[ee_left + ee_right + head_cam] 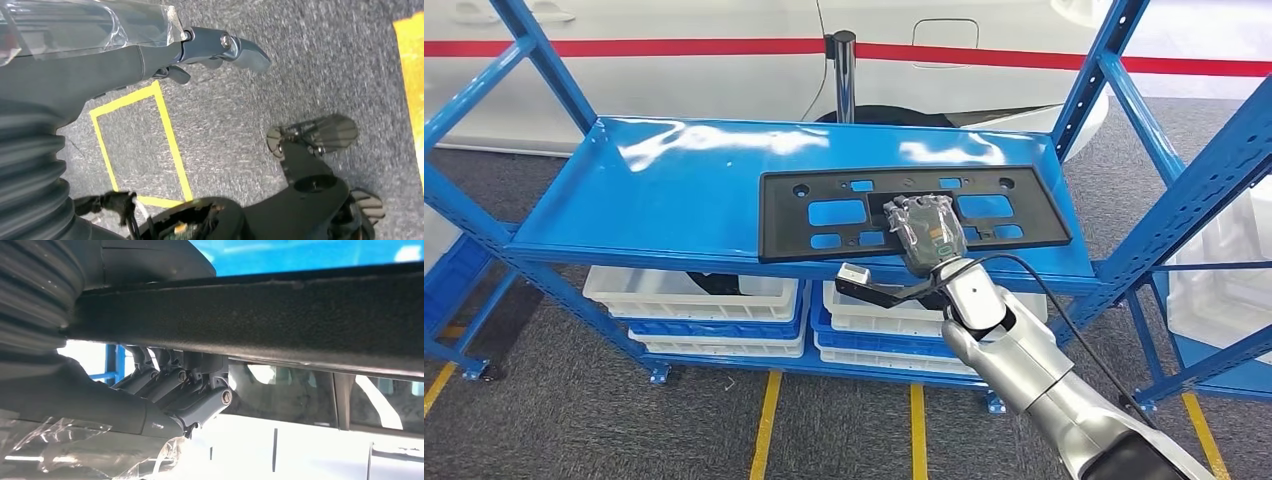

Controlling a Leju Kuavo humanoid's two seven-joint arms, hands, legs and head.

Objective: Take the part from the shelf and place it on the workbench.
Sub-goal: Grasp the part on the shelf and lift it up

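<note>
my right hand (927,232) curls its fingers (176,385) over the near edge of the flat black plastic panel with cut-outs (824,243) on the blue metal shelf (674,190), likely light, stiff, slightly flexing.

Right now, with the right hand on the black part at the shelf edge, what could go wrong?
1. The right hand grips the black part near the middle of its front edge only; the long, flat piece might tilt or slip once lifted.
2. The part is wide and lies between blue uprights of the shelf; an end might catch an upright on the way out.
</note>
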